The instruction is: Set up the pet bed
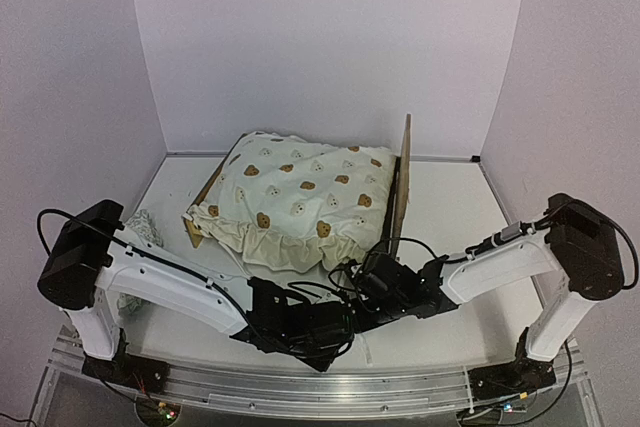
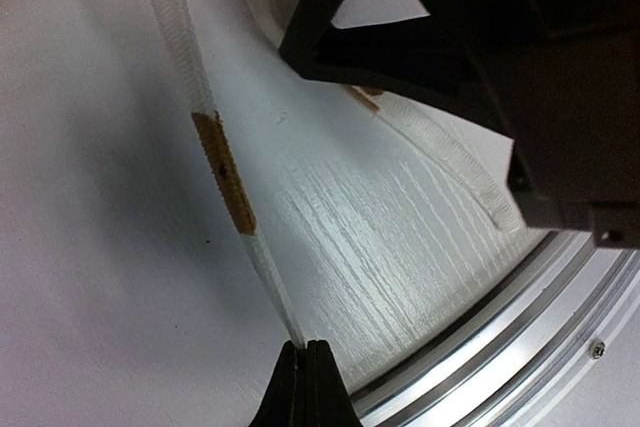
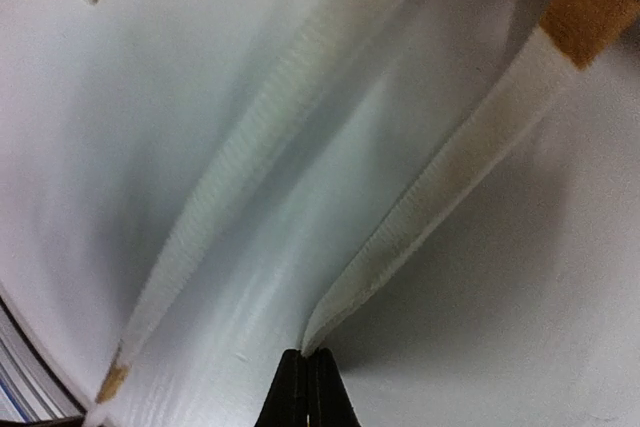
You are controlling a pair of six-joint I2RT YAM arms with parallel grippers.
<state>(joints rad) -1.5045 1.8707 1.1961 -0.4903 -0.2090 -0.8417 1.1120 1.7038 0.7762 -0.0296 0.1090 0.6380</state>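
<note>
The pet bed (image 1: pixel 403 179) stands at the middle back of the table, its plywood headboard at the right and low footboard (image 1: pixel 203 197) at the left. The cream bear-print cover (image 1: pixel 300 197) lies over it and hides the grey base. My left gripper (image 1: pixel 325 335) is low near the table's front edge, shut on a thin white tie (image 2: pixel 268 277) with a tan patch (image 2: pixel 225 172); its tips show in the left wrist view (image 2: pixel 306 345). My right gripper (image 1: pixel 365 279) is just in front of the cover's ruffle, shut (image 3: pixel 307 353) on another white tie (image 3: pixel 430 197).
The small pale pillow (image 1: pixel 143 228) lies at the left beside my left arm. The aluminium rail (image 2: pixel 520 347) of the table's front edge runs close under my left gripper. My right arm's dark body (image 2: pixel 530 67) is close beside the left gripper. A second loose tie (image 3: pixel 230 197) lies alongside.
</note>
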